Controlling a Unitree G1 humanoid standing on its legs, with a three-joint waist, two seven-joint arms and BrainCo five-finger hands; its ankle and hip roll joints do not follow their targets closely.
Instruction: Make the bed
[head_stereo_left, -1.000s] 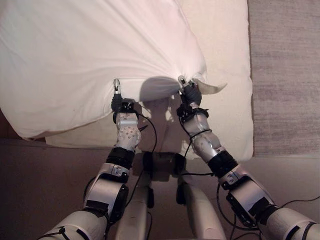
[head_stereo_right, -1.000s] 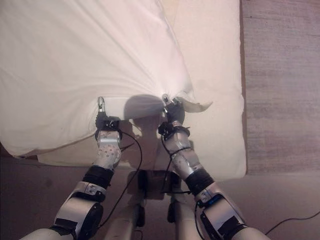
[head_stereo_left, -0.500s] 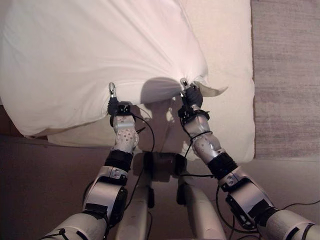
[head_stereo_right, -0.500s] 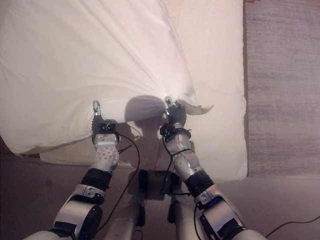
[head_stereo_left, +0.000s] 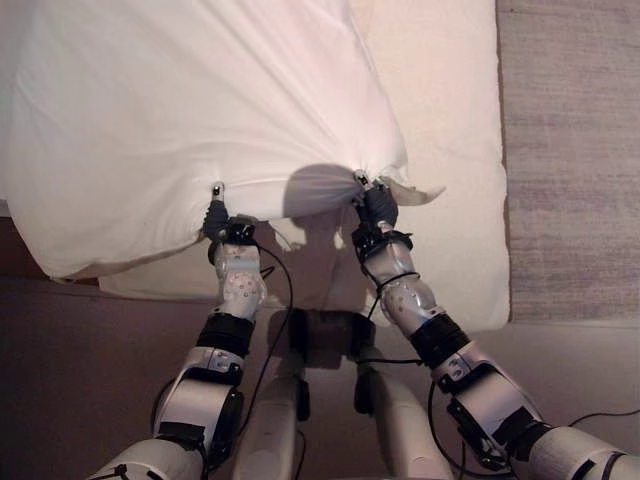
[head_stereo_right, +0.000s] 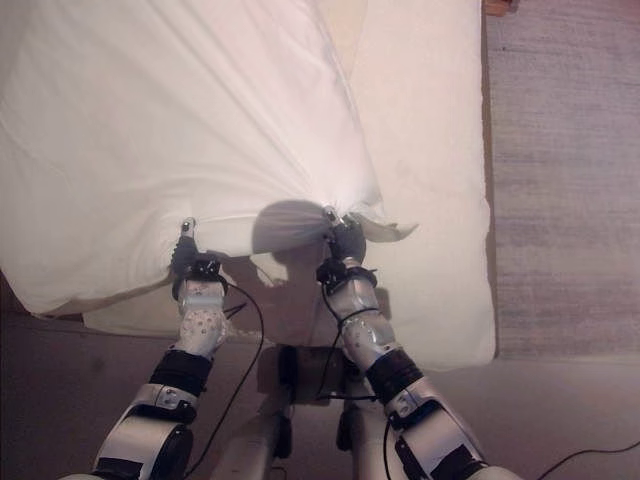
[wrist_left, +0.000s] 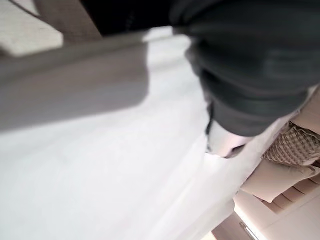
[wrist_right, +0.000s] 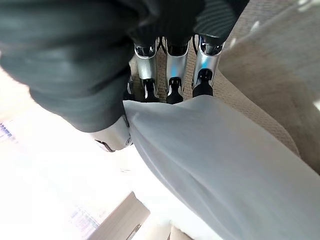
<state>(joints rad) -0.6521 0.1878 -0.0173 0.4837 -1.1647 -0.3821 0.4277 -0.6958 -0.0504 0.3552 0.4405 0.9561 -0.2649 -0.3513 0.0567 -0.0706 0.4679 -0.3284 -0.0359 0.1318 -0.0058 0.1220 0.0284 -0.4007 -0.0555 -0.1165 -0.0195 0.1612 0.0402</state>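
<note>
White duvet (head_stereo_left: 190, 110) covers the upper left and centre of the left eye frame, bunched and pulled taut along its near edge. It lies over a cream mattress (head_stereo_left: 450, 130), which is bare down the right side of the bed and in a strip along the lower edge. Grey carpet (head_stereo_left: 575, 150) runs down the right of frame.

Left hand (head_stereo_left: 216, 213) sits at lower centre-left of the left eye frame, at the duvet's near edge, one finger poking up against the cloth. In the left wrist view the dark cover (wrist_left: 250, 65) sits over white cloth and a pale fingertip shows just past it; cannot tell how the fingers are set, or whether they hold the cloth.

Right hand (head_stereo_left: 376, 203) is at centre frame, at a gathered point of the duvet edge where folds fan out from it; a small flap of cloth (head_stereo_left: 415, 193) sticks out to its right. Right wrist view: the fingers (wrist_right: 171, 75) are curled down onto the cloth edge and the thumb (wrist_right: 112, 135) is on the other side, duvet pinched between them.

A patterned cushion (wrist_left: 292, 147) shows at the right edge of the left wrist view. Brown floor (head_stereo_left: 60, 360) lies lower left, in front of the bed.
</note>
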